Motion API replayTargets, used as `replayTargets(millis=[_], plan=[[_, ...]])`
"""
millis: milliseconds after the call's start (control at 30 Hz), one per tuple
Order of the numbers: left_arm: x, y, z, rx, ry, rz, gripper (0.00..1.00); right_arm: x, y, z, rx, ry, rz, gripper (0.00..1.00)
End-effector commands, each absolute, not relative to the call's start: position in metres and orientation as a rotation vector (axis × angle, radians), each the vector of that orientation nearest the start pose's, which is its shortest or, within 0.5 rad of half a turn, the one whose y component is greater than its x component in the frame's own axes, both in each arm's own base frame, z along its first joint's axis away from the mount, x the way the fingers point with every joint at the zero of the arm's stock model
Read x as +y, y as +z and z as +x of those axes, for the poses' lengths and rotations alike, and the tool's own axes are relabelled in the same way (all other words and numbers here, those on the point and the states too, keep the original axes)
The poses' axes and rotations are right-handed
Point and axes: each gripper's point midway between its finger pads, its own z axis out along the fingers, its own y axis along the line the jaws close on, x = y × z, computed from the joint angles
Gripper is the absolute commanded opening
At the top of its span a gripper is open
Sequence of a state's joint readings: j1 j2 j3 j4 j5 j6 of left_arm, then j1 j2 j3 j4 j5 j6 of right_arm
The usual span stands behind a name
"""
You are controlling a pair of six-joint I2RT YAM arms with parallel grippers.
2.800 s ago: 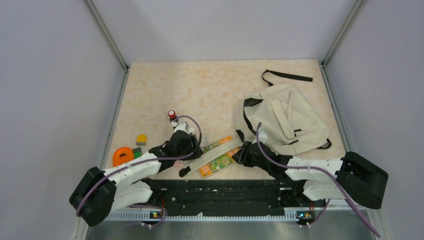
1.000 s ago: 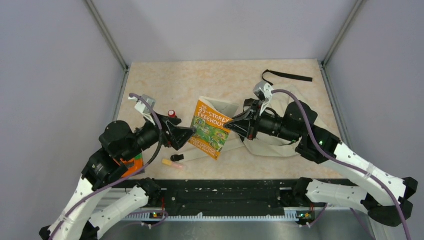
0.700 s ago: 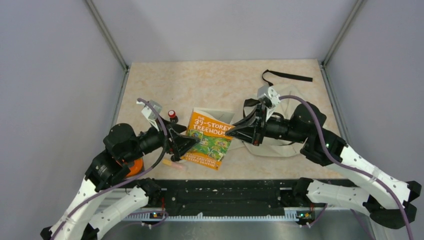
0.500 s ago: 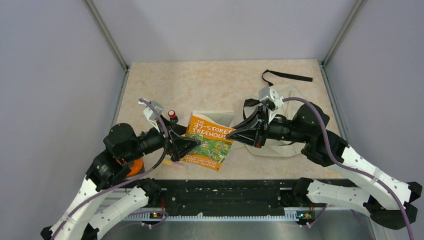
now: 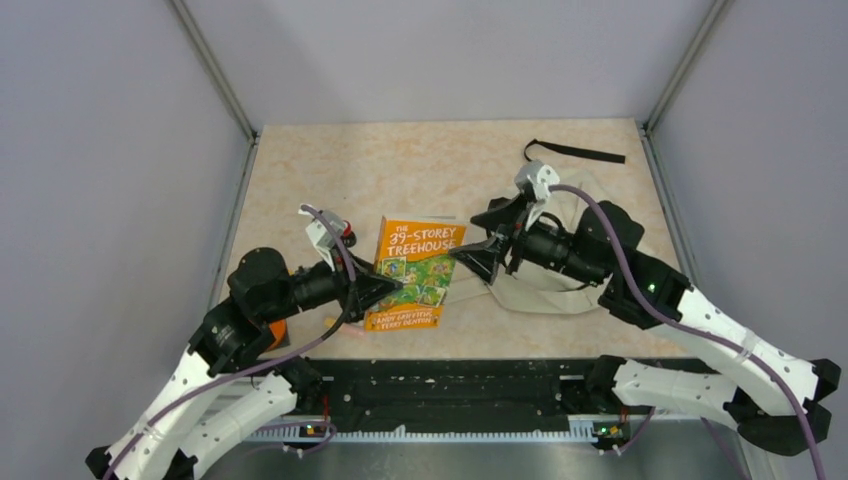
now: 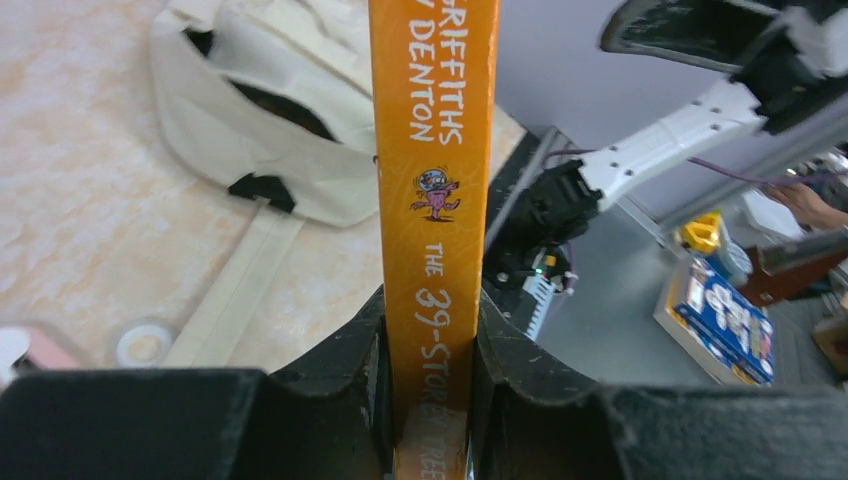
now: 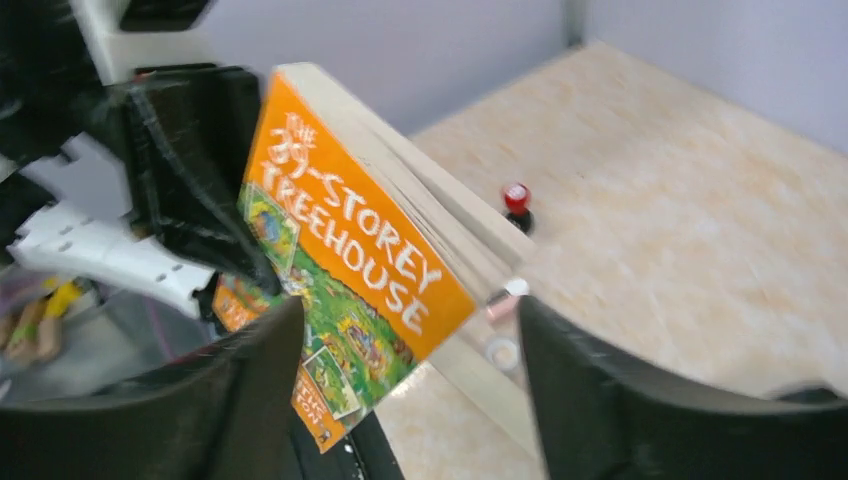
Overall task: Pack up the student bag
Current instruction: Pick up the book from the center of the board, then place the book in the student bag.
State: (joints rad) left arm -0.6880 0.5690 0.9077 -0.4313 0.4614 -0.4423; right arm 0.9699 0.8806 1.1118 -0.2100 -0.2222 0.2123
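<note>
Orange paperback (image 5: 415,265) between two hands
Left hand (image 6: 430,330) clamps its spine; right hand (image 7: 405,320) spread wide at the opposite edge, above the student bag (image 5: 535,297).

The book (image 5: 415,272) has big white words on its orange front cover (image 7: 350,270): "THE 39-STOREY TREEHOUSE". The small words at the bottom of the front cover say "ANDY GRIFFITHS" and "TERRY DENTON". On the orange spine (image 6: 432,200), white letters say "GRIFFITHS" and "DENTON", then "THE 39-STORE" and "TREE". The rest of those words is hidden.
</note>
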Motion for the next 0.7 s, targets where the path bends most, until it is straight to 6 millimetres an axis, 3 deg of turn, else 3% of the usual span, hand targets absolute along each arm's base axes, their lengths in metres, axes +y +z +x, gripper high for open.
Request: replayTargets(millis=[0,100,167,267,433,667], plan=[[-0.206,0.332,0.155,1.746,-1.043,0.421,0.0,0.254,0.375,0.212,1.666,0.657,-0.542,0.84],[-0.187,0.306,0.188,1.87,-0.857,0.215,0.0,0.234,0.351,0.242,1.784,0.451,-0.479,0.98],[-0.162,0.284,0.212,1.951,-0.669,0.02,0.0,0.224,0.336,0.258,1.832,0.385,-0.45,0.99],[-0.142,0.258,0.227,2.016,-0.497,-0.105,0.0,0.207,0.304,0.282,1.922,0.298,-0.397,0.99],[-0.147,0.246,0.232,2.012,-0.514,-0.121,0.0,0.191,0.241,0.301,2.07,0.099,-0.406,0.99],[-0.158,0.235,0.236,2.035,-0.55,-0.12,0.0,0.212,0.196,0.298,2.188,0.157,-0.481,0.85]])
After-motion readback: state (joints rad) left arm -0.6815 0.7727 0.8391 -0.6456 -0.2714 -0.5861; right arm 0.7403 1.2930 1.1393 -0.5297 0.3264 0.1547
